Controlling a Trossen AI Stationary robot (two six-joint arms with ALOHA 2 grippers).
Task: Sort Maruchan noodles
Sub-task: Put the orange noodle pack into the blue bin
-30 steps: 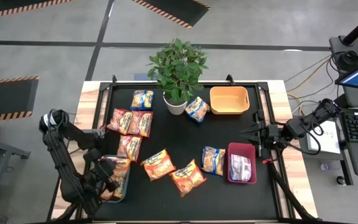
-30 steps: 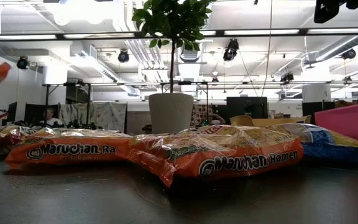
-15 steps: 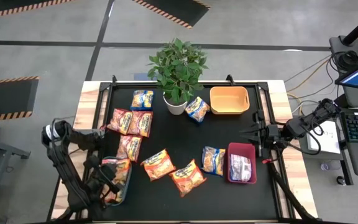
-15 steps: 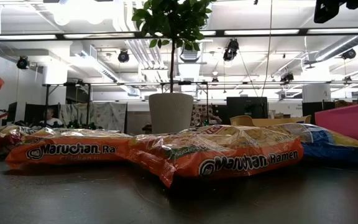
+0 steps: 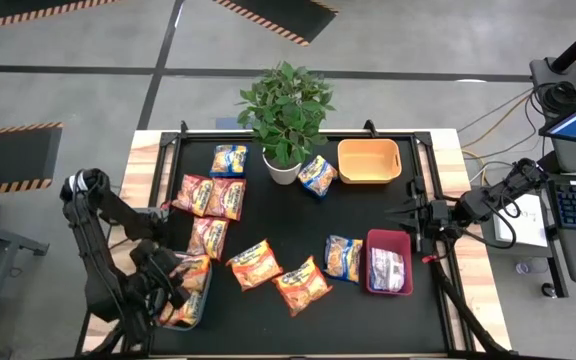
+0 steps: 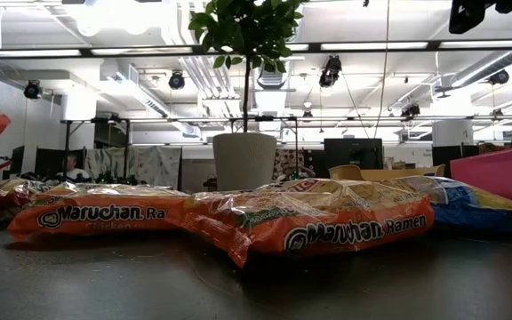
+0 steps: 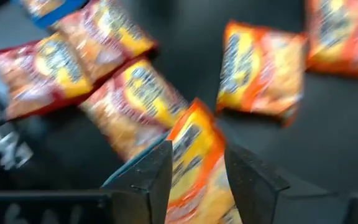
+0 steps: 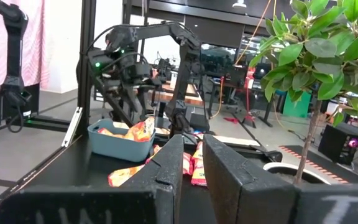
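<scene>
The orange packet (image 7: 194,165) stood tilted in the grey-blue bin (image 5: 200,300) at the table's front-left corner, between my left gripper (image 7: 196,177) fingers, which looked parted, so I judged it mid-release. Next, lift clear. The right gripper (image 5: 408,213) waited, nearly closed, empty.

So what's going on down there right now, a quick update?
Left hand over the grey-blue bin, orange packet between its fingers. Right hand waiting at the table's right edge. Loose packets lie nearby.

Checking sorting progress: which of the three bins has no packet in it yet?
The orange bin beside the potted plant; the red and grey-blue ones hold packets.
</scene>
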